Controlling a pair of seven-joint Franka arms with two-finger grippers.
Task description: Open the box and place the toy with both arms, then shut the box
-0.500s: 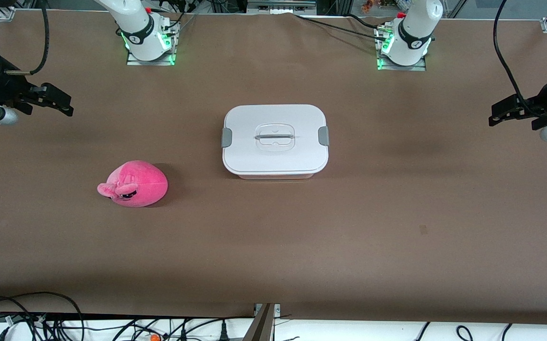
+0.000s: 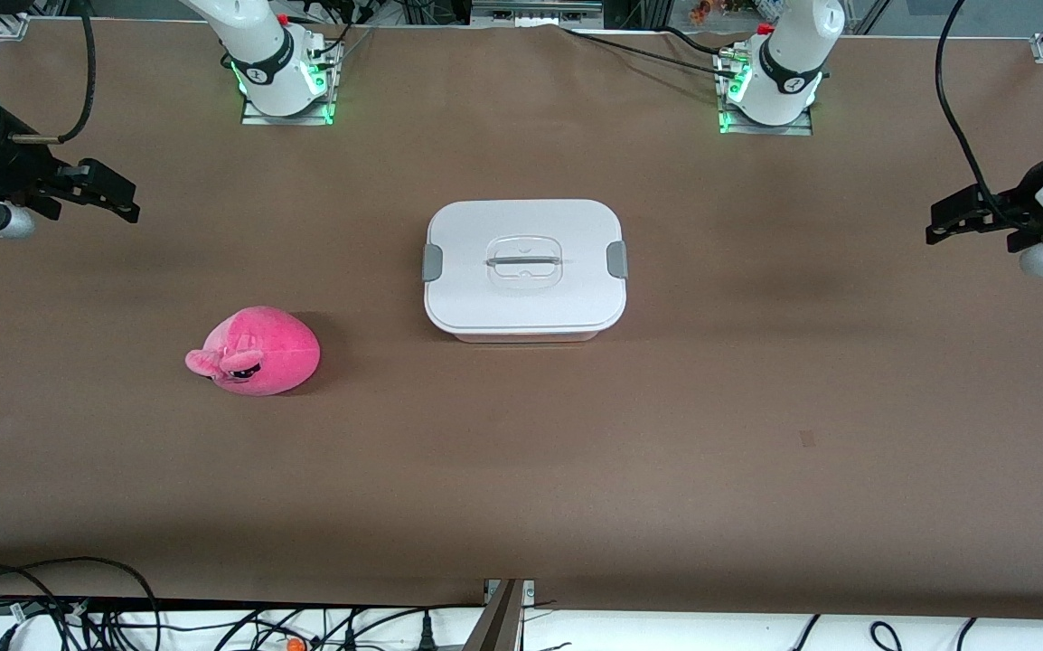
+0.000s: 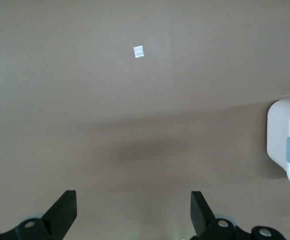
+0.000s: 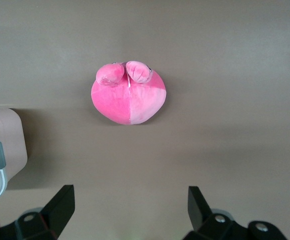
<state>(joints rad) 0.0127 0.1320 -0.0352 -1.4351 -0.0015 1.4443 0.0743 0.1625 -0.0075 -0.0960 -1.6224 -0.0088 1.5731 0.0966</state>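
Both hands wide open, empty | box (image 2: 525, 271) lid on | toy (image 2: 257, 352) round, pink

No legible text, label, brand name, number or sign appears in any view. Each arm carries a small round emblem on the black band near its base (image 2: 261, 69), but its content cannot be read. A small pale square patch (image 3: 138, 51) lies on the table ahead of the left gripper (image 3: 133, 215); no characters can be made out on it. The box lid (image 2: 525, 262) and the toy (image 2: 259, 351) show no markings.
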